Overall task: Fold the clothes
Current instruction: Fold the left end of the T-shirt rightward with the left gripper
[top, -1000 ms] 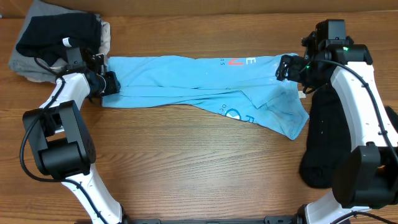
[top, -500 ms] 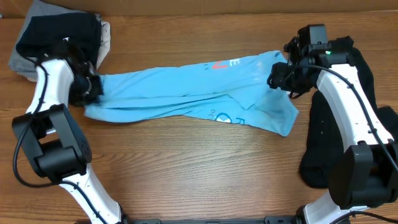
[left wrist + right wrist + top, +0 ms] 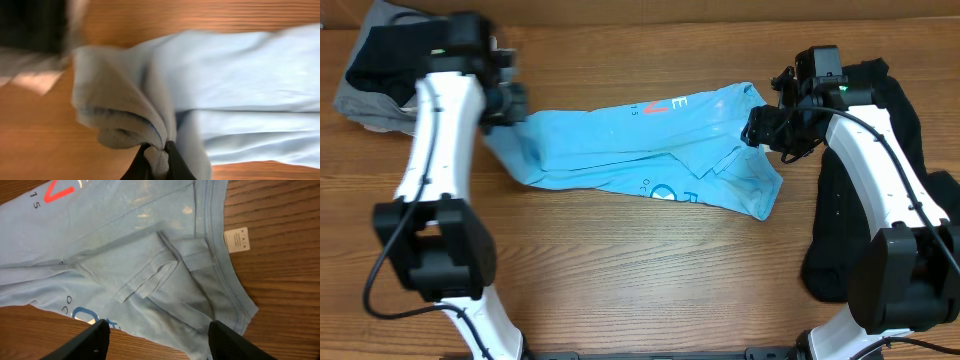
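A light blue T-shirt [image 3: 640, 150] with red and blue print lies bunched across the middle of the wooden table. My left gripper [image 3: 510, 105] is shut on the shirt's left end and holds it lifted; in the left wrist view [image 3: 159, 155] the fabric is pinched between the fingers. My right gripper [image 3: 765, 128] is open above the shirt's right end, near the collar and its white tag [image 3: 236, 240]. In the right wrist view the fingers [image 3: 157, 339] spread wide over the shirt [image 3: 150, 270] and hold nothing.
A pile of black and grey clothes [image 3: 390, 60] sits at the back left corner. A black garment [image 3: 850, 210] lies along the right side under my right arm. Bare wooden table [image 3: 640, 280] fills the front.
My left gripper has lifted the shirt's left end. My right gripper has shifted slightly left over the shirt's right end.
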Controlling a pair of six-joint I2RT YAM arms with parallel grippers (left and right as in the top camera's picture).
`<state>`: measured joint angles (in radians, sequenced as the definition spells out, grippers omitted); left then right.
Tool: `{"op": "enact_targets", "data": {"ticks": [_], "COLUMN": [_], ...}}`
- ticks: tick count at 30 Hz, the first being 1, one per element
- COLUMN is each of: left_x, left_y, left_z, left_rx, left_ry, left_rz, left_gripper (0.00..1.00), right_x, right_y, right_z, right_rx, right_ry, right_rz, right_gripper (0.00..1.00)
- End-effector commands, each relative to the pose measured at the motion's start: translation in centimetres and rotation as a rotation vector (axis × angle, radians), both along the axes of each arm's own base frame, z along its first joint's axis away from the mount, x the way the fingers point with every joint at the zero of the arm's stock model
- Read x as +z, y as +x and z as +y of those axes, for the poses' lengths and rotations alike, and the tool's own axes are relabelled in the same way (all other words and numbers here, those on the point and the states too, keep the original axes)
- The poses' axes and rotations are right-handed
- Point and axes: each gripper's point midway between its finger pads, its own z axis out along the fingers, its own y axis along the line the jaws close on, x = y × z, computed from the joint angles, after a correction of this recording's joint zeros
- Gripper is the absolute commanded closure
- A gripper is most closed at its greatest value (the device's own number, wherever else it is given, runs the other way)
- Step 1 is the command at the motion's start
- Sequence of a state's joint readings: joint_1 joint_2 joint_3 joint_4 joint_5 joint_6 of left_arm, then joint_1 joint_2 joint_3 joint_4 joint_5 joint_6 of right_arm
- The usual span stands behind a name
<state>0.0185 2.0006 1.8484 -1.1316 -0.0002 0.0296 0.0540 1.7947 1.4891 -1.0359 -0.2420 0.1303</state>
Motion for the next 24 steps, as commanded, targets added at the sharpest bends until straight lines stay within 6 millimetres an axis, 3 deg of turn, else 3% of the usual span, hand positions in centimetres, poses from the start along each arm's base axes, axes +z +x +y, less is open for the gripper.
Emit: {"op": "enact_targets", "data": {"ticks": [1, 9, 13, 18, 20, 21, 24], "left_x": [-1.3, -4.0, -5.1, -4.9, -5.0, -5.0, -4.9], "left_y": [1.1, 1.6, 0.8, 0.1, -0.1, -0.1, 0.0], "left_z": [-5.2, -15.7, -19.3, -23.1, -23.5, -23.6, -23.7], "left_rx": [-0.127, -0.338, -0.412, -0.483, -0.491, -0.480, -0.470], "left_ry": [-0.004, -0.008, -0.003, -0.005, -0.006, -0.009, -0.018], "left_rz": [-0.007, -0.040, -0.037, -0.075, -0.075, -0.075, -0.079], "left_gripper": [0.96, 0.96, 0.96, 0.94, 0.84, 0.75, 0.20], "right_x": [0.0, 0.0, 0.0, 0.0, 0.0, 0.0, 0.0], "right_y": [0.0, 0.1, 0.1, 0.4, 0.4, 0.4, 0.4], "right_z": [0.1, 0.0, -0.1, -1.0, -1.3, -1.3, -1.4], "right_rx": [0.000, -0.001, -0.004, -0.048, -0.058, -0.060, -0.062], "right_ry": [0.014, 0.013, 0.013, 0.020, 0.021, 0.021, 0.021], "right_rz": [-0.001, -0.002, -0.002, -0.003, -0.001, -0.001, -0.002], "right_gripper": [0.34, 0.33, 0.33, 0.32, 0.30, 0.28, 0.20]}}
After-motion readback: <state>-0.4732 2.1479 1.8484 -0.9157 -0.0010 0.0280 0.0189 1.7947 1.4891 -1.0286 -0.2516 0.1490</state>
